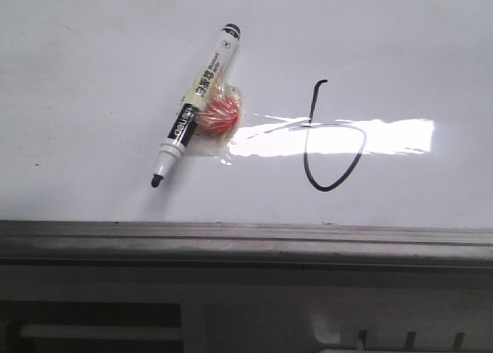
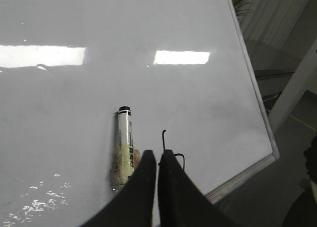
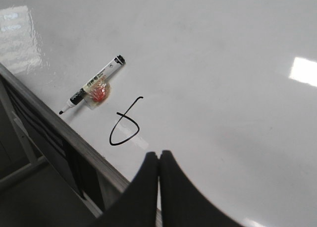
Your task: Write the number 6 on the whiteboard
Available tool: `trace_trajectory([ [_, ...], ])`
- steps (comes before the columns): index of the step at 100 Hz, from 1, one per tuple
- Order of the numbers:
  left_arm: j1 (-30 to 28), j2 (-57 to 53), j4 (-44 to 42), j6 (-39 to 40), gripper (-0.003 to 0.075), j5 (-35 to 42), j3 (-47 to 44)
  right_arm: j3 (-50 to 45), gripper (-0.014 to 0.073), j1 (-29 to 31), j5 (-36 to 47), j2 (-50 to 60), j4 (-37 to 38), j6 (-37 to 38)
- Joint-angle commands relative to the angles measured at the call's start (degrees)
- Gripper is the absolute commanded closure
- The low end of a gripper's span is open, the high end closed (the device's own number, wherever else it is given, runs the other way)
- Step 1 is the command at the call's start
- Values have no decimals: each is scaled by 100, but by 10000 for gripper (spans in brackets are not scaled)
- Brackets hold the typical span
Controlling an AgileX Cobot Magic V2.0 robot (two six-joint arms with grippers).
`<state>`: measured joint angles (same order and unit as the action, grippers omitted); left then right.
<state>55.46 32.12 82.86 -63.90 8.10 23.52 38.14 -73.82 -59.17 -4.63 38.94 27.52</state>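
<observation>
Ink tells the story: the 6 (image 1: 333, 137) sits drawn on the whiteboard (image 1: 92, 75), just ahead of both clenched, empty grippers, left (image 2: 157, 160) and right (image 3: 159, 160). Marker (image 1: 194, 106) lies uncapped beside it. Writing looks done; only retreat remains.

Overhead lamps throw hard rectangular glare onto the glossy whiteboard (image 1: 92, 52), one bright bar washing across the number 6 (image 1: 333, 137). The light is even and cool, shadows faint. The wrist views look slightly soft and dimmer.
</observation>
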Motion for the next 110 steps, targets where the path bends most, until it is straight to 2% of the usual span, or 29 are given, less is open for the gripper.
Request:
trace_trajectory([
  [1, -16, -193, -88, -33, 739, -58, 69, 78, 636, 25, 347, 117, 86, 4],
  [76, -16, -335, -180, -33, 739, -31, -110, 78, 636, 25, 334, 187, 96, 4],
  [83, -16, -492, -639, -33, 739, 25, -224, 78, 636, 25, 334, 187, 96, 4],
  [96, -70, -833, -2452, 77, 739, 39, -632, 78, 636, 25, 334, 187, 96, 4],
  [103, -265, -985, -3798, 812, 739, 94, -986, 78, 636, 25, 334, 187, 96, 4],
  [110, -643, -1129, -5398, 2276, 739, 311, -1378, 78, 636, 25, 334, 187, 96, 4],
])
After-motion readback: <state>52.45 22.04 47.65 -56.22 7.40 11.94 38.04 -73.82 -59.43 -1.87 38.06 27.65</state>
